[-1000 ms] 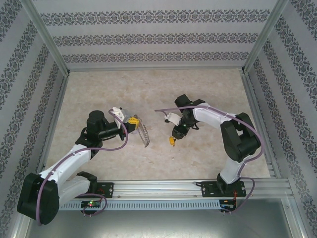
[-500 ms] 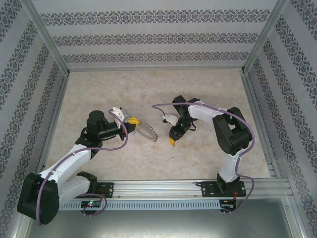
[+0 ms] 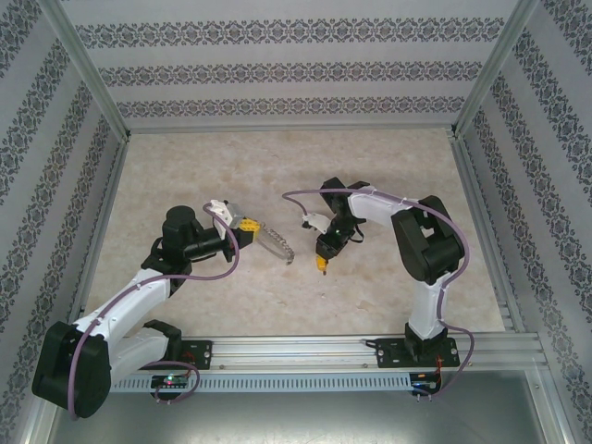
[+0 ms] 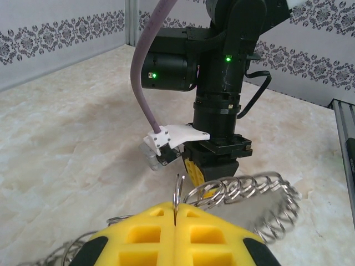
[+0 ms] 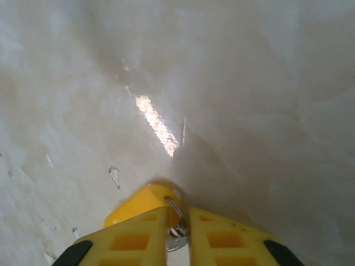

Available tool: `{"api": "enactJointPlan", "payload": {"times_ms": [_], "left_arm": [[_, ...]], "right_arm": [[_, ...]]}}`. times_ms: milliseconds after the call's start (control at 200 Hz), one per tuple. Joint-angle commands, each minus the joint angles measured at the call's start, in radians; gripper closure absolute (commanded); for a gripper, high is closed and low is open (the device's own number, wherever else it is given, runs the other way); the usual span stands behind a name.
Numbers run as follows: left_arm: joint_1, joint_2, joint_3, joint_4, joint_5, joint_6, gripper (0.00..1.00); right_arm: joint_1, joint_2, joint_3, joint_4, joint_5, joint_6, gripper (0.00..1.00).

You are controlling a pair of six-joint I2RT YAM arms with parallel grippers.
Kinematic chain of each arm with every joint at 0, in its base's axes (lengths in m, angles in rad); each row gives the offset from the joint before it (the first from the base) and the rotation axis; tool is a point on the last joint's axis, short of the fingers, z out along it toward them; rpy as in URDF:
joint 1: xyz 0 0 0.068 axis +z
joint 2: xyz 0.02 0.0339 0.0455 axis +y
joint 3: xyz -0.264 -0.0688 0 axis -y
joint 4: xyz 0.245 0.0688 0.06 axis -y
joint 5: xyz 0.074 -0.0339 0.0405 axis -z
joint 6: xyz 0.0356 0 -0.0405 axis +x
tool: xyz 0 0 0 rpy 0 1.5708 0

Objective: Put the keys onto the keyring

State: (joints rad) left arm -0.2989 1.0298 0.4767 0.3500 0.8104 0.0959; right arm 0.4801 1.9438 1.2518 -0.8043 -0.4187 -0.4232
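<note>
Marbled worktop (image 3: 185, 166), pale and glossy. Keyring (image 3: 276, 243) (image 4: 249, 191): silver loop fringed with small links, near the worktop's middle. One of its wires is pinched in my left gripper (image 3: 248, 225) (image 4: 175, 209), jaws pressed fully together, and the rest sticks out to the right. My right gripper (image 3: 321, 264) (image 5: 177, 213) points down close over the worktop, near the keyring's free end but apart from it. Jaws nearly together, closing on the orange-yellow key (image 5: 145, 200), with its head poking out past the fingertips.
</note>
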Motion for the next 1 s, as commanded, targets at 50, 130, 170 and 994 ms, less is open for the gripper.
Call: {"api": "enactJointPlan", "payload": {"times_ms": [50,130,170,994], "left_arm": [[0.013,-0.004,0.006,0.028,0.021,-0.013,1.0],[0.012,0.005,0.019,0.006,0.04,0.009,1.0],[0.01,0.013,0.037,-0.024,0.054,0.031,1.0],[-0.119,0.122,0.135,-0.013,0.075,0.097,1.0]], "right_arm": [[0.005,-0.021,0.002,-0.029,-0.041,-0.01,0.96],[0.005,-0.056,-0.019,-0.015,-0.067,-0.029,1.0],[0.005,-0.076,-0.031,-0.006,-0.08,-0.036,1.0],[0.137,-0.556,-0.104,0.186,-0.095,-0.15,1.0]]}}
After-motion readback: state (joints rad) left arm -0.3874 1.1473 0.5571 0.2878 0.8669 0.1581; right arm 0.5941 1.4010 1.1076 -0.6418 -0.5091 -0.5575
